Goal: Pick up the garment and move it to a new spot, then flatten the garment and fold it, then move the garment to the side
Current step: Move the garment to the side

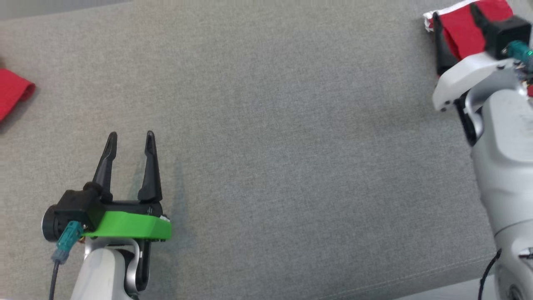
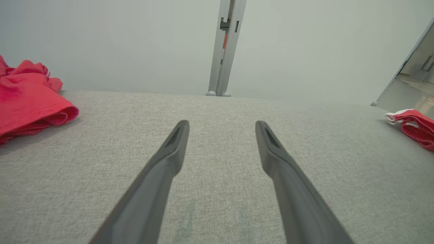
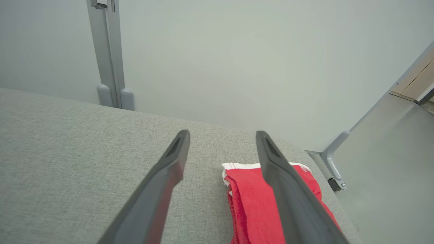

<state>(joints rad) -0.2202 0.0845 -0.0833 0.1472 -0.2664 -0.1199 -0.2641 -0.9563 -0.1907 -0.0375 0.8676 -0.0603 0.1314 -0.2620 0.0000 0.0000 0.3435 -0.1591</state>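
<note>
Inspection finds the folded garment [image 1: 463,35], red with a white trim, lying compact at the far right corner of the grey padded surface [image 1: 291,146]. The right gripper [image 3: 222,134] hovers over it with fingers spread wide, holding nothing. The left gripper [image 1: 131,134] is likewise open and empty near the front left edge. Judgement: folding and the move aside appear complete. A second red cloth [image 1: 10,96] lies crumpled at the left edge, untouched.

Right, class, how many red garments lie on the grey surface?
2. The folded garment, white-trimmed, lies at the far right corner by the right gripper; the crumpled garment at the left edge. Others may be hidden.
</note>
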